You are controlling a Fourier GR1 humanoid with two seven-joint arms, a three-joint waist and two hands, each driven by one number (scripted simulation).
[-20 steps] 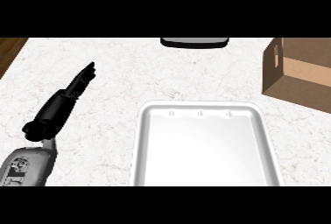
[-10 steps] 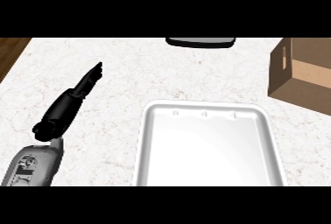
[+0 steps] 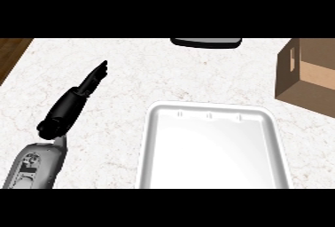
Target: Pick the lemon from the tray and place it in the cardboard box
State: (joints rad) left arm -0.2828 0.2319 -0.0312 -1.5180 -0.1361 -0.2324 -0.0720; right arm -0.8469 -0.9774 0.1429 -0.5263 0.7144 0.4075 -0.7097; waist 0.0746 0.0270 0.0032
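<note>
White and bare inside, the tray [image 3: 212, 150] lies on the marble counter [image 3: 150, 75] near the cardboard box [image 3: 309, 75], no lemon showing anywhere, while the left hand [image 3: 82, 91] rests well left of it, fingers straight.

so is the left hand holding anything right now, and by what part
Nothing is held. The left hand has straight fingers over bare counter, left of the tray. The right hand is out of view.
</note>
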